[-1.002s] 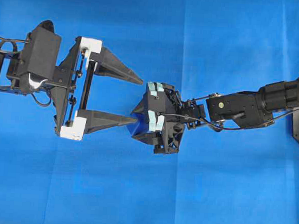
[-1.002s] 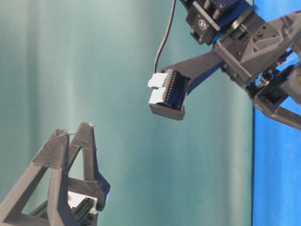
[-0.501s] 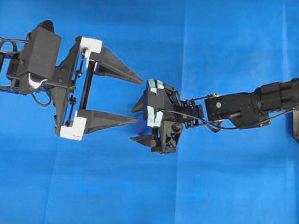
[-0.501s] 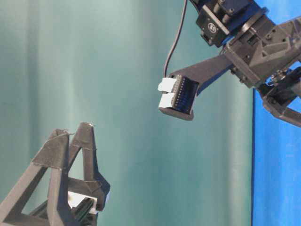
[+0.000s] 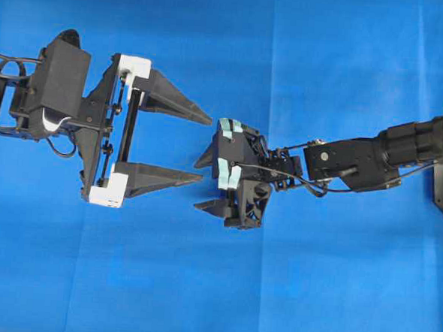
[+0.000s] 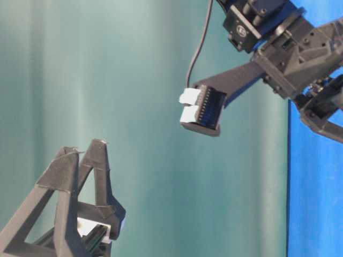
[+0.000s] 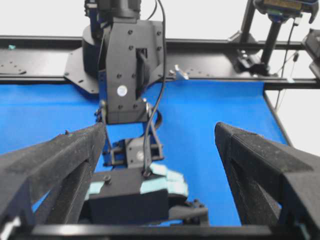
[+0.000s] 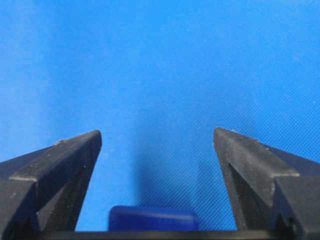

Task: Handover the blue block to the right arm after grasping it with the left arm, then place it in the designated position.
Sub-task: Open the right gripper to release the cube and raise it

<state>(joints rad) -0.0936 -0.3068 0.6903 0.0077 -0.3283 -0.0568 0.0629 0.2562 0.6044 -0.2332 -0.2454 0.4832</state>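
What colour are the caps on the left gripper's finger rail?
White: the caps on the left gripper, clearest in the overhead view.

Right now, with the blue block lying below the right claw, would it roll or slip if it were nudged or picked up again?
The blue block probably would not roll: its visible top edge looks flat and straight, only the corners rounded. It looks smooth, so it might slip between the pointed fingers of the right claw unless gripped squarely. It is somewhat narrower than the finger gap, so it is likely light.

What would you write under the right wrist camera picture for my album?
Open right pincer above the blue cloth, the blue block lying loose between its fingers.
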